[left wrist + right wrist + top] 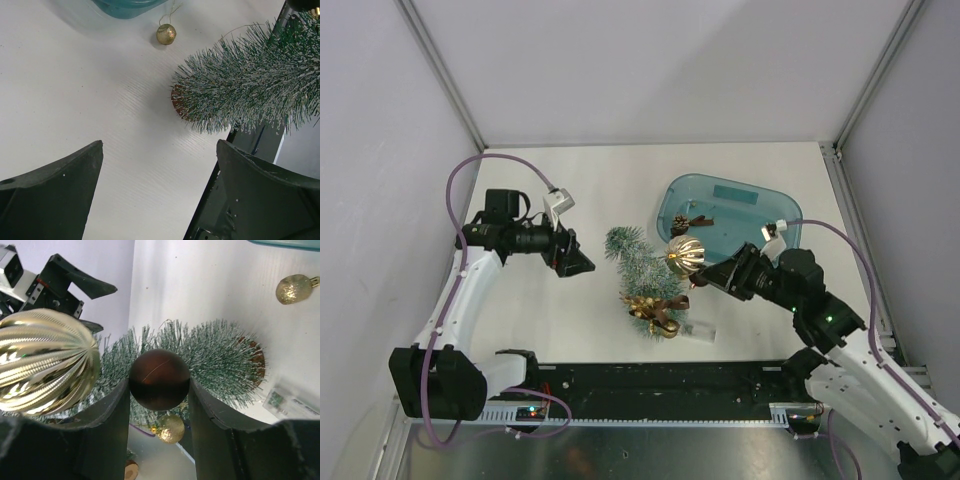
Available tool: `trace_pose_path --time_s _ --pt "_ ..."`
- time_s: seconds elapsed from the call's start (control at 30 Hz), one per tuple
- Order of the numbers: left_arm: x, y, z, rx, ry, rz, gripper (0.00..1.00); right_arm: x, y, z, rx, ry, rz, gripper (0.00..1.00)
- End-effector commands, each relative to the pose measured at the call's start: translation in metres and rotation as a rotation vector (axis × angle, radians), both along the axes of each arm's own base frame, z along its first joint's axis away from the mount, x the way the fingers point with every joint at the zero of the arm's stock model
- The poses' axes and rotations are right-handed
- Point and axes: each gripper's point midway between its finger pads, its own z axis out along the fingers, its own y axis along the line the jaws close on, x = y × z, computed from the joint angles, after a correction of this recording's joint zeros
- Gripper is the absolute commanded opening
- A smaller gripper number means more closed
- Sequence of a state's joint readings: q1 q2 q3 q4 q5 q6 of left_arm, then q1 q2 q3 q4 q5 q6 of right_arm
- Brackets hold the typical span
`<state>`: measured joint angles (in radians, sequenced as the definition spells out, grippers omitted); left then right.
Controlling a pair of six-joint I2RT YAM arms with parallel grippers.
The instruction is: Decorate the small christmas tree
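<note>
My right arm reaches in from the near right corner, bent at the elbow. Its right pincer [160,385] points left at the small christmas tree [638,272] and is clamped on a smooth, dark brown ball [160,379]. My left arm stretches out low from the left, and its left pincer [160,150] is spread wide with nothing in it, aimed at the tree. The tree stands upright on the white bench [570,180] between both pincers, bristly and frosted.

A ribbed shiny gold ball [47,370] sits right beside my right finger, but I can't tell what holds it. It hides part of the tree. The teal tub [730,212] is see-through plastic, with a glittery little gold ball [166,34] just outside it.
</note>
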<state>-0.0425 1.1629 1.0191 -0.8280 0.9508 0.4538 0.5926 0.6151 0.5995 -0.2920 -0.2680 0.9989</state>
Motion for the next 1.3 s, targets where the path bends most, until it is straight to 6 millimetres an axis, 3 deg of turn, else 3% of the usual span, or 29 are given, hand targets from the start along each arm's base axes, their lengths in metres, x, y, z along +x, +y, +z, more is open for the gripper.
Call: trace_pose_path --time_s 0.0,0.27,0.7,1.27 --pt "0.002 -0.003 0.012 -0.024 -0.049 -0.023 1.0 0.008 0.003 0.01 0.067 -0.019 0.011 0.32" --pt "0.004 -0.002 0.013 -0.023 -0.049 -0.022 1.0 0.015 0.001 0.013 0.112 -0.017 0.027 0.31" --pt "0.004 -0.003 0.016 -0.029 -0.055 -0.025 0.99 0.009 0.004 0.019 0.166 -0.009 0.059 0.29" --pt "0.004 -0.003 0.013 -0.026 -0.047 -0.024 0.99 0.005 0.005 0.004 0.144 0.02 0.086 0.27"
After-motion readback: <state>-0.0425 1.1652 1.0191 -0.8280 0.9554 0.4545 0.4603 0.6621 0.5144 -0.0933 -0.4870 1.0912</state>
